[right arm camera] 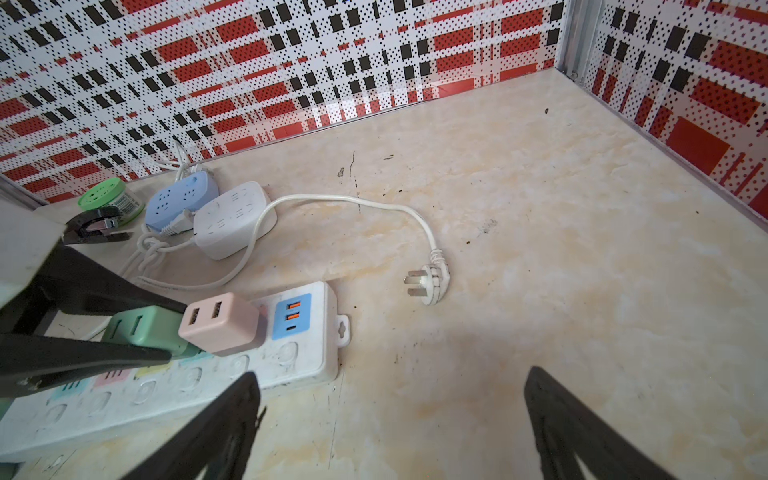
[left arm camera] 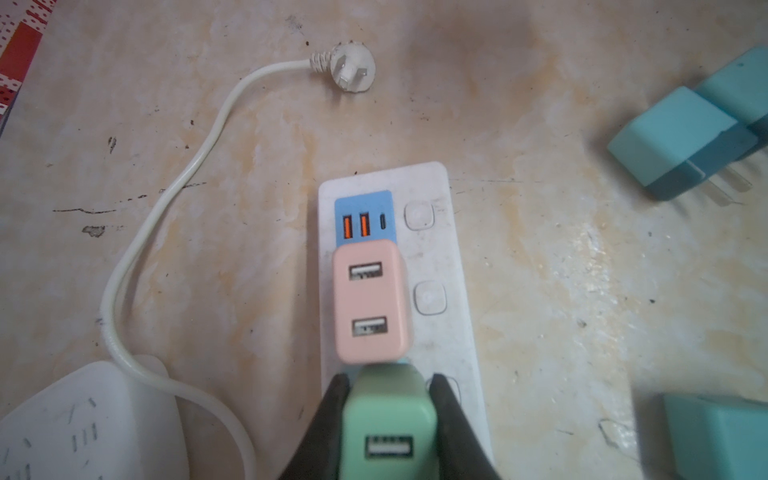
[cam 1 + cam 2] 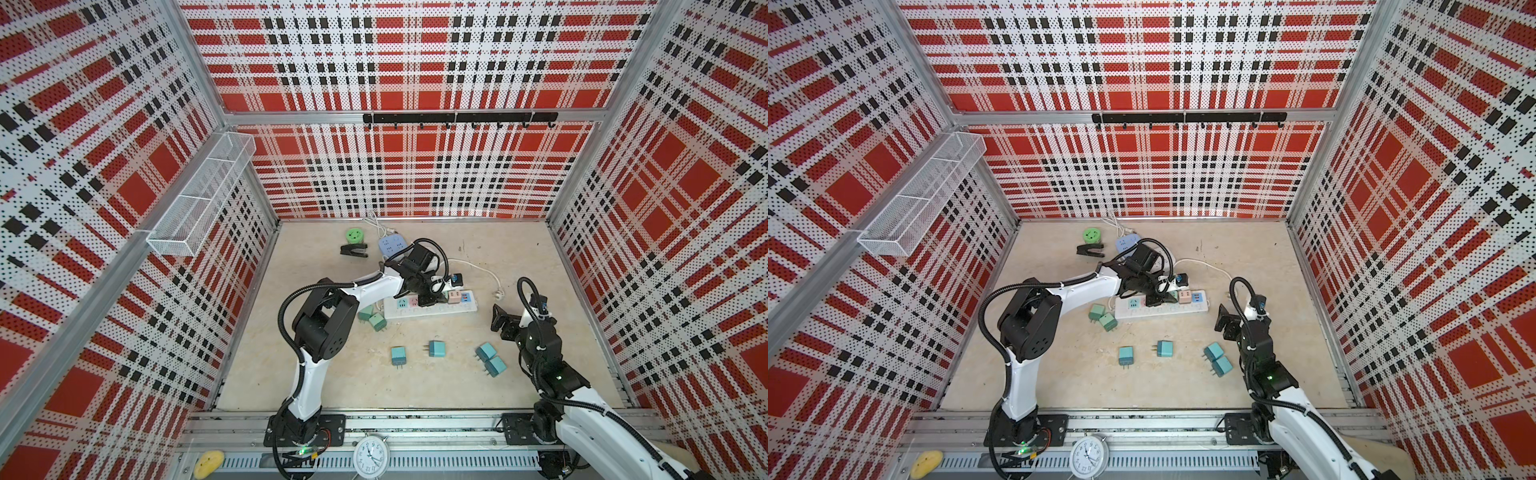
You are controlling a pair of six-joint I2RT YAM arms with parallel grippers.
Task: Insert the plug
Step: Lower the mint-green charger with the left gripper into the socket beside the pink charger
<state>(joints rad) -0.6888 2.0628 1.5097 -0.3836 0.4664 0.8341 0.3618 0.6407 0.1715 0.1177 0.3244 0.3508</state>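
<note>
A mint-green plug [image 2: 388, 419] with a USB port is held between the black fingers of my left gripper [image 2: 390, 380], which is shut on it. The plug stands on the white power strip [image 2: 440, 257], right beside a pink plug [image 2: 370, 299] that is seated in the strip; its prongs are hidden. In both top views the left gripper [image 3: 428, 297] reaches over the strip [image 3: 1163, 311]. My right gripper [image 1: 390, 374] hangs open and empty over bare table just off the strip's end [image 1: 291, 365], right of it in a top view [image 3: 500, 318].
Several loose teal plugs [image 3: 436, 348] lie on the table in front of the strip, with two green ones [image 3: 377, 321] at its left end. Behind it are a white socket block [image 1: 235, 218] with its cord and plug [image 1: 430, 280], a blue socket block [image 1: 180, 201] and a black clip [image 1: 97, 224].
</note>
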